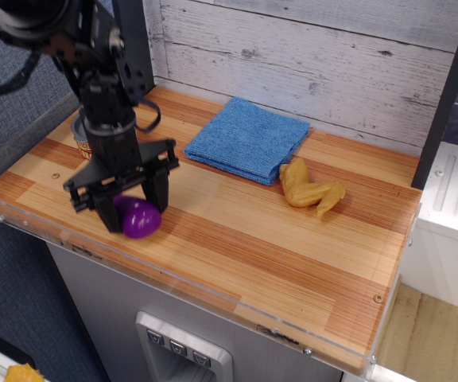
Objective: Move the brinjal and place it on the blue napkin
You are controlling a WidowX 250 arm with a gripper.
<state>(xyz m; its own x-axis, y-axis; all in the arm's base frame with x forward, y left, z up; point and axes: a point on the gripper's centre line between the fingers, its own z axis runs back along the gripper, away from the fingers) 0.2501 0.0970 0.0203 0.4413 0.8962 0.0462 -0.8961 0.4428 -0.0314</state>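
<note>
The brinjal (pixel 139 219) is a glossy purple toy near the front left of the wooden table; its green stem cap is hidden. My gripper (pixel 136 208) comes down on it from above with a black finger on each side. The fingers are shut on the brinjal and hold it just off the board. The blue napkin (pixel 249 138) lies folded and flat at the back middle of the table, up and to the right of the gripper, with nothing on it.
A yellow-tan toy chicken wing (pixel 310 191) lies right of the napkin's front corner. A metal can (pixel 78 142) stands behind the arm at the left edge. A clear rim (pixel 213 298) runs along the table's front edge. A whitewashed plank wall backs the table.
</note>
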